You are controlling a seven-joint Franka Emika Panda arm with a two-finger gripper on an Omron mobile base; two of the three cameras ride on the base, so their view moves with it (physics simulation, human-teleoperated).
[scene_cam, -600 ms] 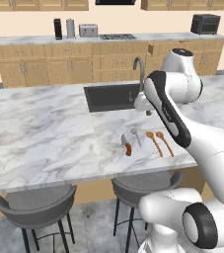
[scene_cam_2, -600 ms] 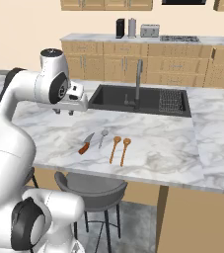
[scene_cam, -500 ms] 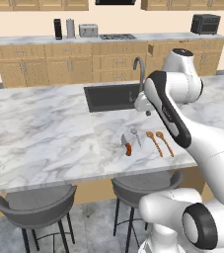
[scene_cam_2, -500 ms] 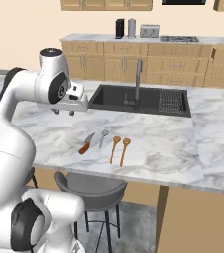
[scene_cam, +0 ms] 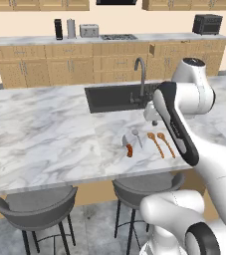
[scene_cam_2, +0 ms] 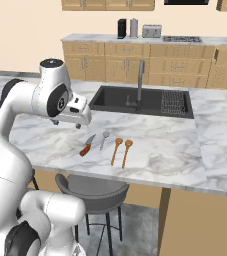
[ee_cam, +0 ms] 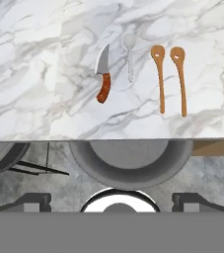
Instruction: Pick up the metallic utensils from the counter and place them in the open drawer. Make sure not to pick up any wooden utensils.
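While my gripper [ee_cam: 111, 201] hangs above the marble counter [ee_cam: 44, 59], jaws spread wide w/ nothing in them, four utensils lie in a row near the front edge: red-handled knife [ee_cam: 103, 75], small grey metal spoon [ee_cam: 129, 54] just beside it, then two wooden spoons [ee_cam: 171, 79]. A grey stool [ee_cam: 130, 163] sits below the edge.

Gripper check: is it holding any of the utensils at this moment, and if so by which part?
Nothing is held. The gripper is open above the counter; the knife, metal spoon and both wooden spoons lie untouched on the marble.
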